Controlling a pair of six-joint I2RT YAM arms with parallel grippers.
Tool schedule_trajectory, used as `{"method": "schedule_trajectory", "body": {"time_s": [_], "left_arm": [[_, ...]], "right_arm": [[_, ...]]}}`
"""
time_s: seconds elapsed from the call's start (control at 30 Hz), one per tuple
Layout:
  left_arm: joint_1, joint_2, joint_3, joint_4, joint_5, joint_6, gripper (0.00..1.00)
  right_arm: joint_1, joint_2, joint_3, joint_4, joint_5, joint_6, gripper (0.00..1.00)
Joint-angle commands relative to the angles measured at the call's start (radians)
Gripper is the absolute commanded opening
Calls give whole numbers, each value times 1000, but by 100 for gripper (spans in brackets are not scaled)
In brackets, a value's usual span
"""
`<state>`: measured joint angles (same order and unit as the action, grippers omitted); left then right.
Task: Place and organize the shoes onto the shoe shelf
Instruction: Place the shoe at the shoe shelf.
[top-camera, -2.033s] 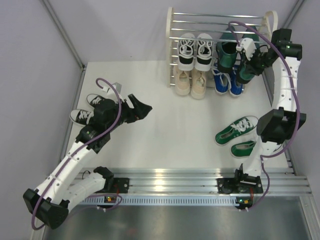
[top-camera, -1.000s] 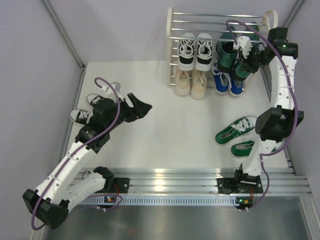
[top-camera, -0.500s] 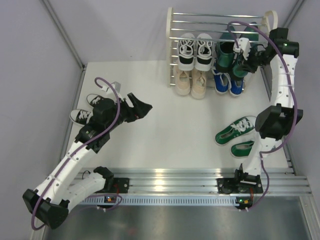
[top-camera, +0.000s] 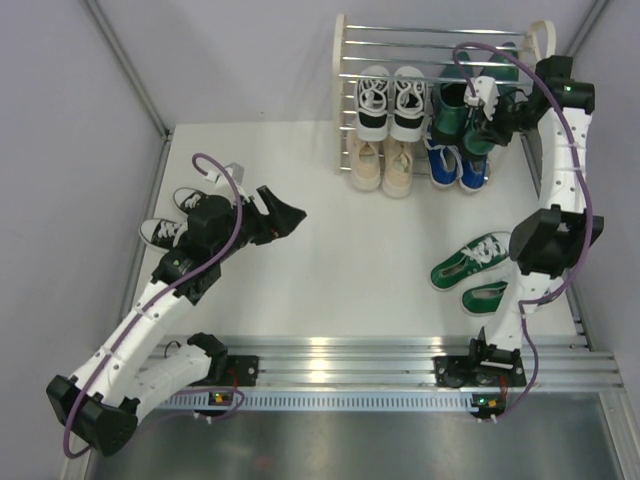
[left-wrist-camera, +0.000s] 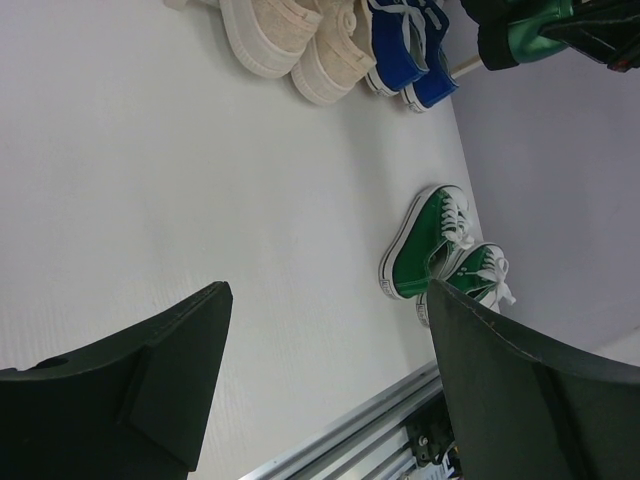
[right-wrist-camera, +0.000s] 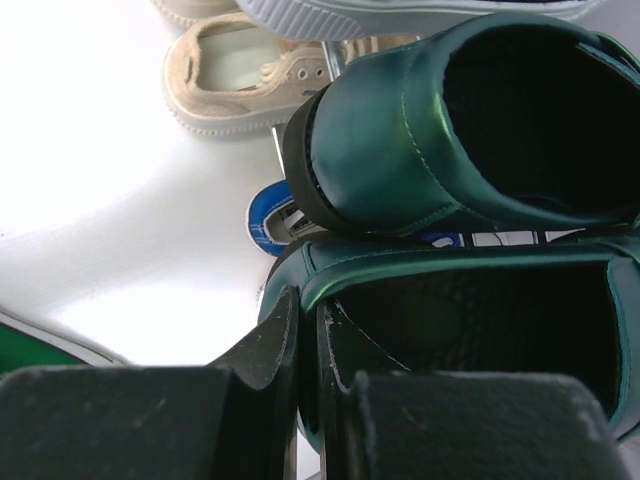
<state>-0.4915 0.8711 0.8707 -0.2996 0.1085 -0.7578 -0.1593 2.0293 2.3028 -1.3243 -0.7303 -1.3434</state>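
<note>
Black-and-white sneakers (top-camera: 172, 217) lie far left on worktop (top-camera: 340, 260). Left claw (top-camera: 287, 217) gapes wide, empty. Shoe shelf (top-camera: 343, 70) stands at back. At its right end, right claw (top-camera: 487, 112) pinches heel rim of glossy green dress shoe (right-wrist-camera: 440, 265), probably stiff and slick. Its mate (right-wrist-camera: 400, 140) crowds alongside. Green sneakers (top-camera: 478, 272) lie nearer, on worktop.

White shells and black joint housings are showing on the left arm (top-camera: 135, 325) and right arm (top-camera: 565, 150); a purple cable (top-camera: 213, 163) is looping off each, and the left end effector (left-wrist-camera: 330, 300) is showing matte black wedge fingers (left-wrist-camera: 150, 380).
</note>
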Motion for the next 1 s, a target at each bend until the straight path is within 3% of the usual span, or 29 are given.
{"method": "schedule_trajectory", "body": {"time_s": [0.0, 0.23, 0.37, 0.47, 0.73, 0.97], "left_arm": [[5, 2, 34, 48, 13, -8, 84], [5, -3, 25, 57, 14, -14, 84], [7, -9, 17, 62, 13, -14, 84], [7, -12, 11, 65, 14, -15, 84], [5, -12, 2, 83, 22, -15, 84], [7, -4, 5, 91, 28, -12, 84]], "right_arm": [[3, -27, -8, 306, 55, 41, 3], [0, -50, -69, 402, 121, 112, 24], [-3, -92, -118, 438, 140, 150, 47], [-5, -136, -163, 461, 138, 164, 55], [-11, -254, -287, 531, 114, 262, 62], [-13, -297, -293, 556, 91, 331, 71]]}}
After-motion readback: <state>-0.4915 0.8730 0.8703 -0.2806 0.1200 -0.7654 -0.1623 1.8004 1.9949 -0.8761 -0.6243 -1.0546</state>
